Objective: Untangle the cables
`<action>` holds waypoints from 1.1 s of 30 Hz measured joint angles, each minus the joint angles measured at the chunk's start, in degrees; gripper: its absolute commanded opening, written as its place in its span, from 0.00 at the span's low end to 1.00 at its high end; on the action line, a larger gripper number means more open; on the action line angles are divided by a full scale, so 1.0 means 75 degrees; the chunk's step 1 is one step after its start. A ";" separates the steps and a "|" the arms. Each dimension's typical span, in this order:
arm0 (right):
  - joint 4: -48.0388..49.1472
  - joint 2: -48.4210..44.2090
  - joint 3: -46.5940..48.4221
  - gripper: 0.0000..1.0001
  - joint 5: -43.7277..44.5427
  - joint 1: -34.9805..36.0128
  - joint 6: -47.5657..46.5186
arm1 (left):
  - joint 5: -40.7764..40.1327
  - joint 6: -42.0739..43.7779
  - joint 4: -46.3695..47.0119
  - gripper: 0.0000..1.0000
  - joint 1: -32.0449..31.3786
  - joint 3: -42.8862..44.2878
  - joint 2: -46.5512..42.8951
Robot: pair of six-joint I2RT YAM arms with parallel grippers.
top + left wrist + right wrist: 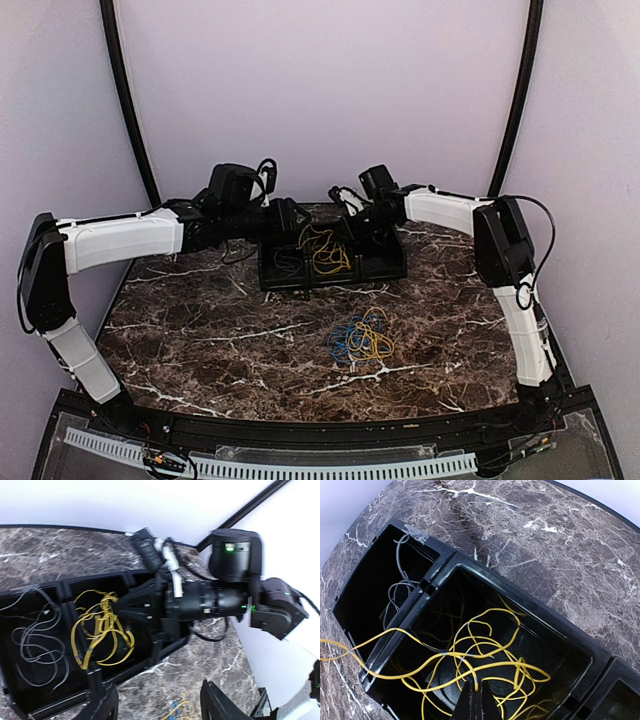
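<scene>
Left gripper (157,696) part open, empty; right gripper (476,692) closed among yellow cables (470,655) in tray (540,612) middle, grey wires (35,645) beside; tangled bundle (360,338) on table (200,330).

No lettering, label, brand mark or number is legible in any view; whatever markings there may be are too small or blurred to read.

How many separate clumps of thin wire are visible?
3: grey wires in the tray's left compartment, yellow wires in its middle one, blue-yellow tangle on the table. Right compartment partly hidden.
</scene>
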 measured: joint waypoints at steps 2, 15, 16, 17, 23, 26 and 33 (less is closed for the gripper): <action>-0.0055 0.0000 0.0003 0.00 0.0099 0.0000 -0.0015 | -0.0055 -0.0003 -0.0099 0.58 0.0076 -0.0038 0.0052; -0.0105 0.0003 0.0073 0.00 0.0501 0.0015 -0.0044 | -0.0184 0.0216 0.0093 0.45 0.0093 0.0061 0.0749; -0.0102 0.0006 0.0082 0.00 0.0504 0.0015 -0.0044 | -0.0230 0.0277 0.0093 0.45 0.0093 0.0125 0.0933; -0.0105 0.0006 0.0090 0.00 0.0510 0.0015 -0.0044 | -0.0312 0.0318 0.0090 0.43 0.0093 0.0201 0.1116; -0.0117 0.0006 0.0090 0.00 0.0495 0.0015 -0.0044 | -0.0898 0.0673 0.0064 0.22 0.0093 0.0603 0.1920; -0.0131 0.0006 0.0090 0.07 0.0446 0.0015 -0.0044 | -0.1160 0.0860 0.0119 0.10 0.0093 0.0755 0.2119; -0.0356 -0.0105 0.0020 0.39 0.0207 0.0015 -0.0332 | -0.1285 0.1064 0.0443 0.00 0.0093 0.1107 0.2483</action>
